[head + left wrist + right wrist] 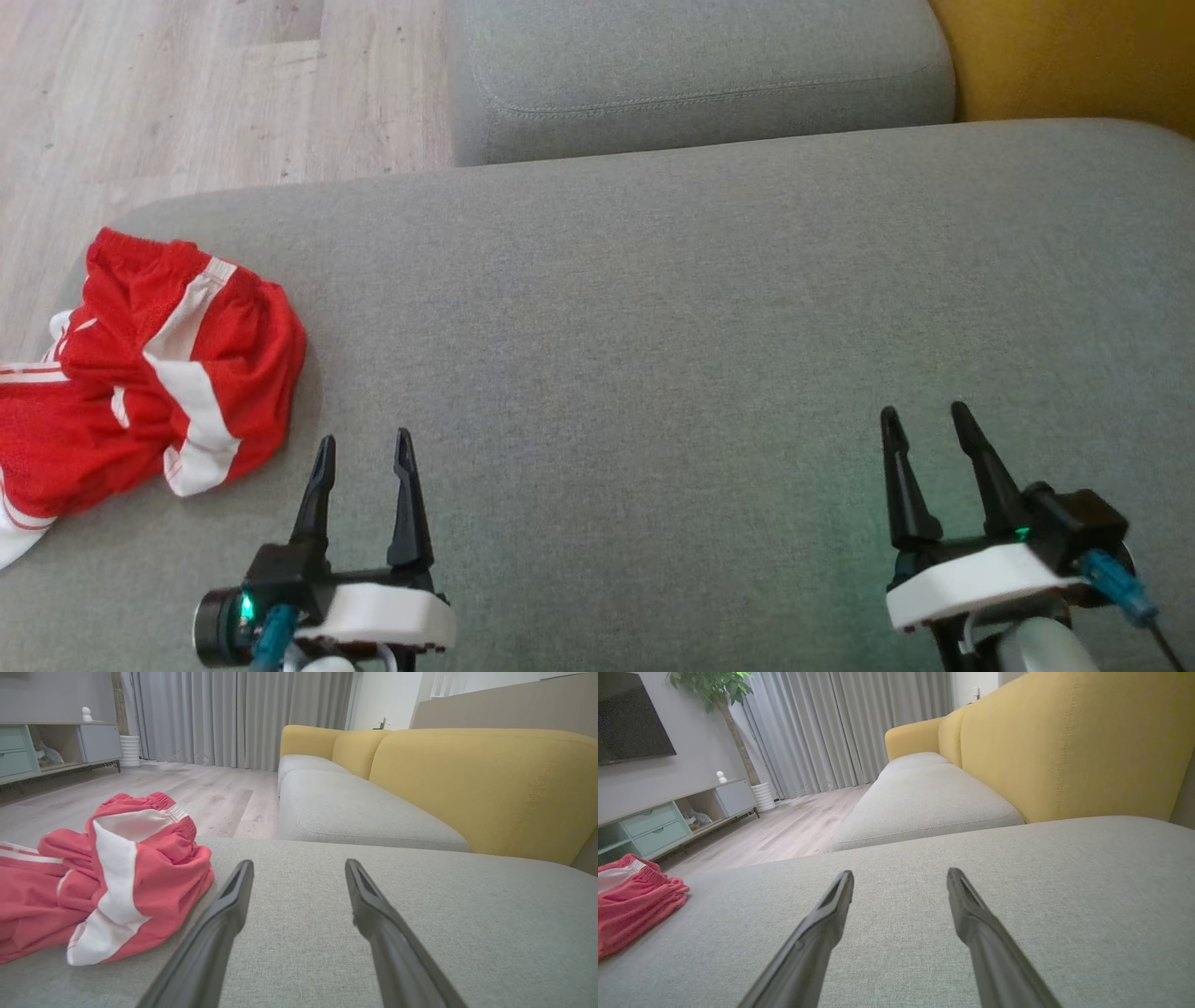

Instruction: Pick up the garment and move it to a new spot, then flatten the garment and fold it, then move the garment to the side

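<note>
Crumpled red-and-white mesh garment (140, 373) untouched on grey sofa cushion (653, 327); my left gripper (362, 448) and right gripper (924, 420) spread, empty. Advise pinching a raised fold.

1. A sofa (709, 308) with a broad grey fabric seat lies in the foreground; a second grey seat cushion (700, 75) adjoins its far side.
2. Mustard-yellow backrests (486, 788) rise along the sofa's right edge.
3. A pale wood-plank floor (187, 93) lies to the sofa's left.
4. Grey floor-length curtains (233, 718) hang beyond the sofa's far end.
5. Across the floor from the sofa stands a low cabinet (658, 826) with pale teal drawers. A small white figurine (720, 775) sits on top, and a dark screen (630, 718) hangs on the grey wall (682, 765) above.
6. Farther from the sofa, beside the curtains, a white ribbed pot (763, 797) holds a leafy plant (710, 686).
</note>
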`<state>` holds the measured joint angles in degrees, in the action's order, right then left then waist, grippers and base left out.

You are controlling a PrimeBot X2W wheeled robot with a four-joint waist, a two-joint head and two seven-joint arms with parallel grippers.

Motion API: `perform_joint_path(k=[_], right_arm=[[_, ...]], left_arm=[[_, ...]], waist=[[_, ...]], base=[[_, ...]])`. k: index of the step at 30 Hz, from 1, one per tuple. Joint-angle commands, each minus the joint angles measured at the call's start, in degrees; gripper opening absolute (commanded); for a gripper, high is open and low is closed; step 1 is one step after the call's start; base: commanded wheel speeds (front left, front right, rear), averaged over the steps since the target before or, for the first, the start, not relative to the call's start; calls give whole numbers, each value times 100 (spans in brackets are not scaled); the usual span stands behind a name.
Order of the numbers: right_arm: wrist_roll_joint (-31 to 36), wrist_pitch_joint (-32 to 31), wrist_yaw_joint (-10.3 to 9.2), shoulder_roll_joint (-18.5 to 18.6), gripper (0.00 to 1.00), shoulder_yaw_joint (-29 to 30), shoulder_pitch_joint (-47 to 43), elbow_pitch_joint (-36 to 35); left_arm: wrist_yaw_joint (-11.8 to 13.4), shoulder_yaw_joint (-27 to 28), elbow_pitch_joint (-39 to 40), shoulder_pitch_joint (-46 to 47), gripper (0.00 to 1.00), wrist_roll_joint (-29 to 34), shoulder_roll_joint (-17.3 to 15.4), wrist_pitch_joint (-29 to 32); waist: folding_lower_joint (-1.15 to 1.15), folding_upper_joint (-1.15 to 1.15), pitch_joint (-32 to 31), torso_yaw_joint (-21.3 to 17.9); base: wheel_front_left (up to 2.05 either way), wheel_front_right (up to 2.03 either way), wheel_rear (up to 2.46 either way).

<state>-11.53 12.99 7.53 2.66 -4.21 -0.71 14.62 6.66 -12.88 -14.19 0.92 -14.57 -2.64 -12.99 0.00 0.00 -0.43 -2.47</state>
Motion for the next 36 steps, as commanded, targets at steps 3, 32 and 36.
perform_joint_path(k=[3,32,36], right_arm=[[332,131,-4,23,100,-204,167,-216],[591,201,-4,21,100,-170,112,-153],[586,201,-4,21,100,-155,107,-136]], left_arm=[[102,164,188,335,100,326,-23,-130],[-162,328,102,388,100,457,-24,-201],[-184,361,220,321,100,454,-24,-201]], waist=[[0,0,2,3],[0,0,126,897],[0,0,173,1372]], base=[[0,0,0],[0,0,0],[0,0,0]])
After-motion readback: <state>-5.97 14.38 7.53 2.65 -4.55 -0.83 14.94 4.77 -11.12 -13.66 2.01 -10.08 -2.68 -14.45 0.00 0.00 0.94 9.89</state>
